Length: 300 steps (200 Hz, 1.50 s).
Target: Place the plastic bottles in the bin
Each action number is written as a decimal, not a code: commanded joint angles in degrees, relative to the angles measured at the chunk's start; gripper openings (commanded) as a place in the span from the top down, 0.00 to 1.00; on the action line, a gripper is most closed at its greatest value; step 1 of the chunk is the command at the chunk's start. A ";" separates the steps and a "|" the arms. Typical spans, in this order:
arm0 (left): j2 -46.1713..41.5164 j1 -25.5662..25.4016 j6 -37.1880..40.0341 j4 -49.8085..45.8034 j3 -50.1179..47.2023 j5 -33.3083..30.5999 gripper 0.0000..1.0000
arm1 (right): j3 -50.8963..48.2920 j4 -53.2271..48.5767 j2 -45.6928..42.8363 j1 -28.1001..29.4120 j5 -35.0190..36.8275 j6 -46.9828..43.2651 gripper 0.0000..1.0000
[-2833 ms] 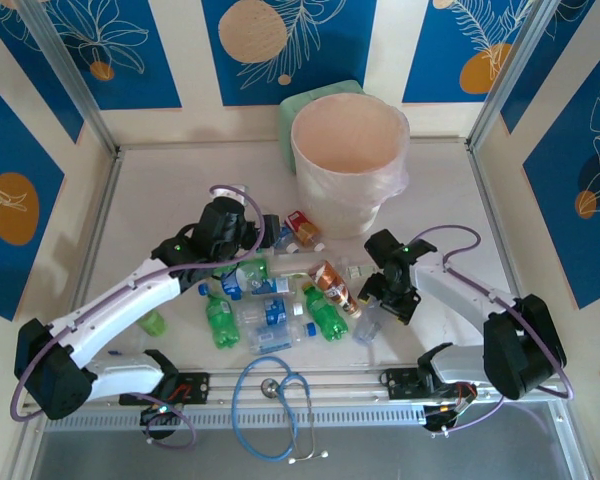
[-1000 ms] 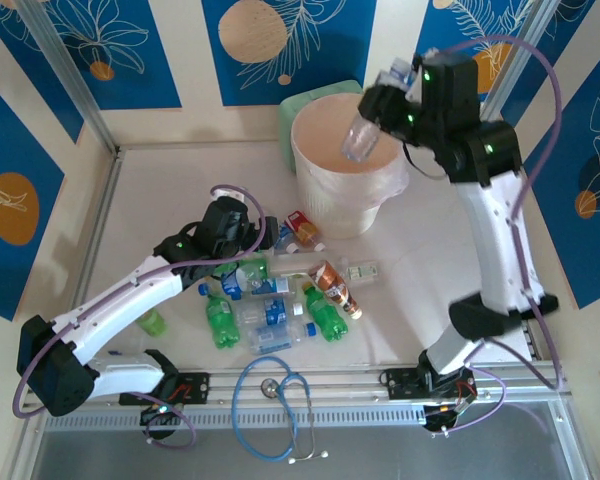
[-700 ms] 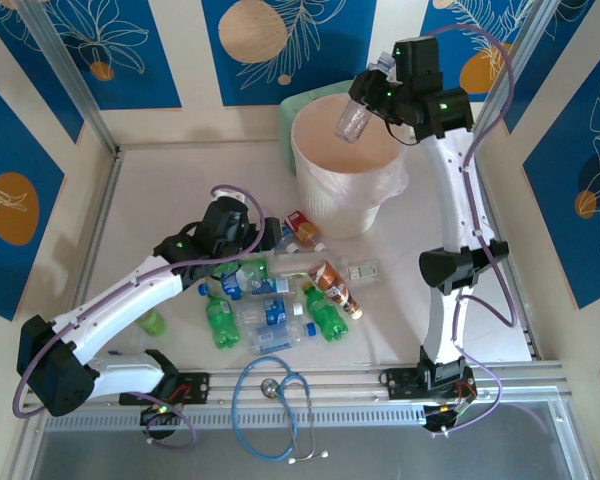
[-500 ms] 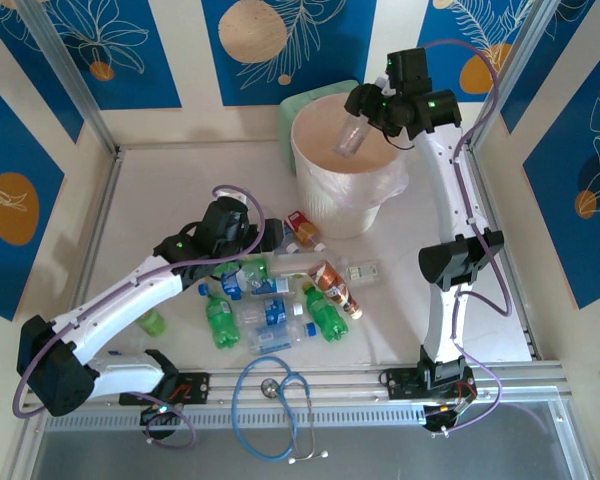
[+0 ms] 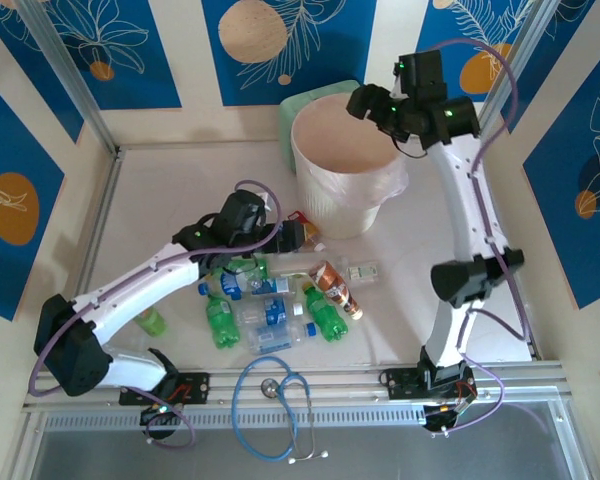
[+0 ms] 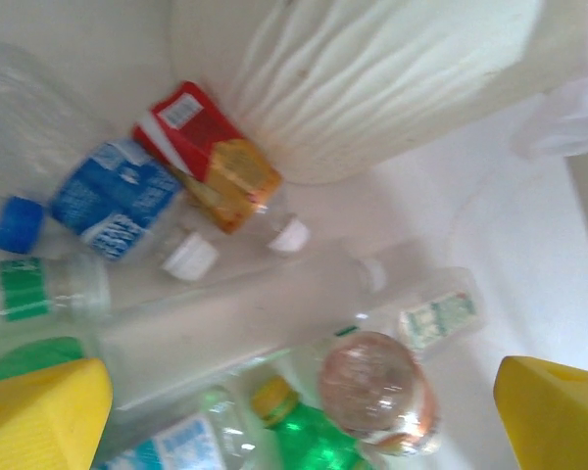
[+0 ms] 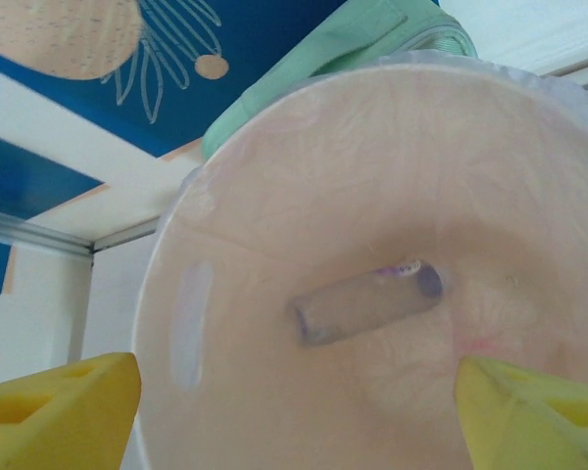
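Several plastic bottles lie in a heap mid-table: green ones (image 5: 220, 322) (image 5: 326, 312), a brown-labelled one (image 5: 337, 288), a clear blue-labelled one (image 5: 270, 312) and a red-labelled one (image 5: 305, 228). My left gripper (image 5: 292, 237) hovers open over the heap's far side by the bin's foot. Between its yellow fingers (image 6: 39, 416) I see a green bottle's yellow cap (image 6: 274, 401) and a brown bottle's end (image 6: 377, 392). My right gripper (image 5: 363, 100) hangs open above the cream-pink bin (image 5: 315, 180). A clear bottle (image 7: 367, 304) lies on the bin's floor (image 7: 274, 127).
A pale green box (image 5: 315, 100) stands behind the bin against the back wall. A blue-tubed stethoscope (image 5: 270, 395) lies at the near edge between the arm bases. One green bottle (image 5: 152, 322) lies apart under the left arm. Metal rails frame the table.
My right gripper carried a clear bottle over the bin and let go; the bottle now lies inside. My left gripper has shifted right, toward the bin's foot.
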 commanded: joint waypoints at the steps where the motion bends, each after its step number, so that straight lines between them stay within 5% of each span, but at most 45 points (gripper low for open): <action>1: 1.26 -1.12 -7.17 -2.08 2.38 8.57 0.00 | -8.63 0.87 -11.05 2.37 1.41 -2.26 0.16; 63: 8.11 -4.56 -15.71 -8.93 6.39 11.21 0.00 | -42.43 1.00 -37.36 5.45 7.39 0.24 0.16; 113: 12.13 -6.38 -24.14 -7.65 5.24 10.27 0.00 | -54.86 -2.82 -49.57 5.41 8.41 3.43 0.16; 300: 24.34 -9.82 -28.90 -4.37 10.34 10.75 0.07 | -64.70 0.25 -52.18 3.30 2.94 5.78 0.15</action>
